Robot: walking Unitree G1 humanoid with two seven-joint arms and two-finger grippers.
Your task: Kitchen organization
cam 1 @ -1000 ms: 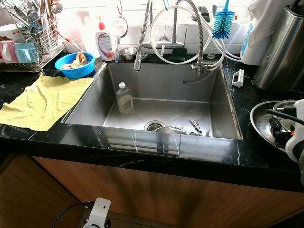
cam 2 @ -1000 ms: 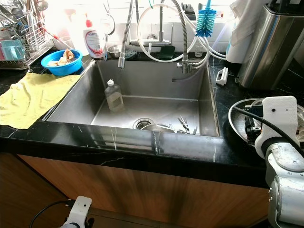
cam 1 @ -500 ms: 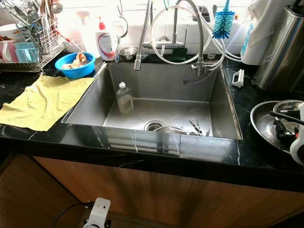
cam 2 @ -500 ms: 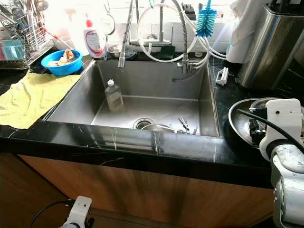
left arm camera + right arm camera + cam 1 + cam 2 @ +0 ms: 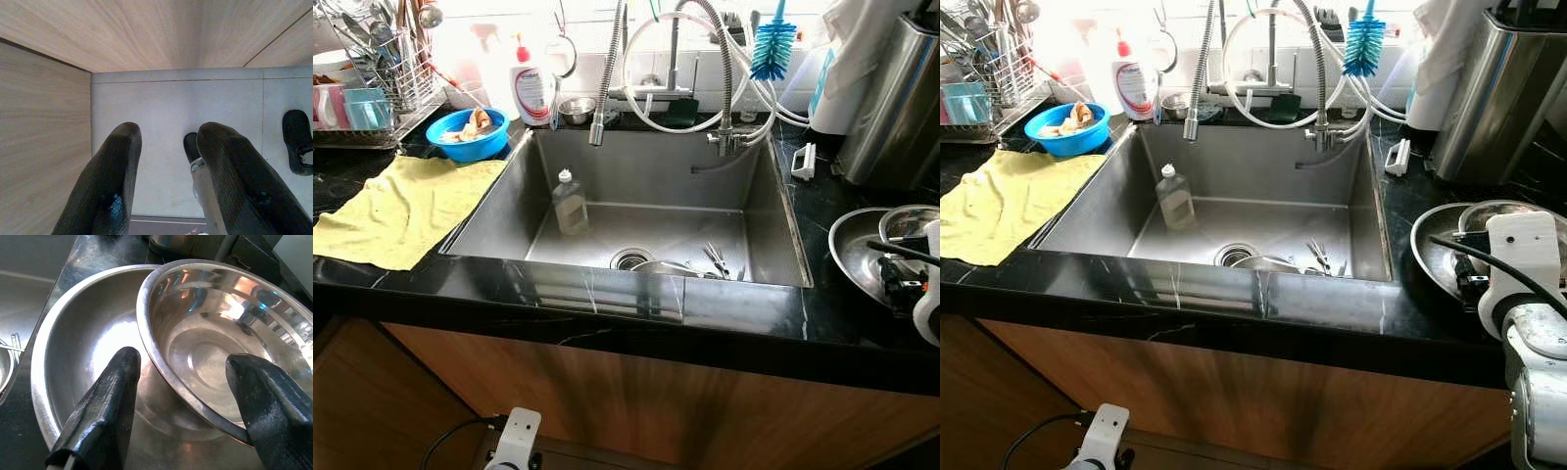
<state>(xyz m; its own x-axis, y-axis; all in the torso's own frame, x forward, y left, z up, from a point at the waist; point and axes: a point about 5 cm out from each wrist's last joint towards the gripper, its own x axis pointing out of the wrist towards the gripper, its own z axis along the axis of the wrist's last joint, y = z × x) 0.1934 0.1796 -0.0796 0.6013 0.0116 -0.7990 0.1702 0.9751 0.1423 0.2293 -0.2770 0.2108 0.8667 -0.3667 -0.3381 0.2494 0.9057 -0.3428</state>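
R arm raised at the robot's right side, wrist w/ white housing and black cable in both eye views. Right gripper (image 5: 183, 396) angled downward — fingers (image 5: 102, 406) spread wide, one either side of a steel rim, not touching it.

L arm hangs low, idle. Left gripper (image 5: 166, 181) points straight down — both black fingers (image 5: 110, 186) parted w/ a clear gap between, nothing held. White wrist housing seen at lower edge of eye views.

Yellow cloth (image 5: 401, 208) left of sink, blue brush (image 5: 772, 47) hanging by faucet
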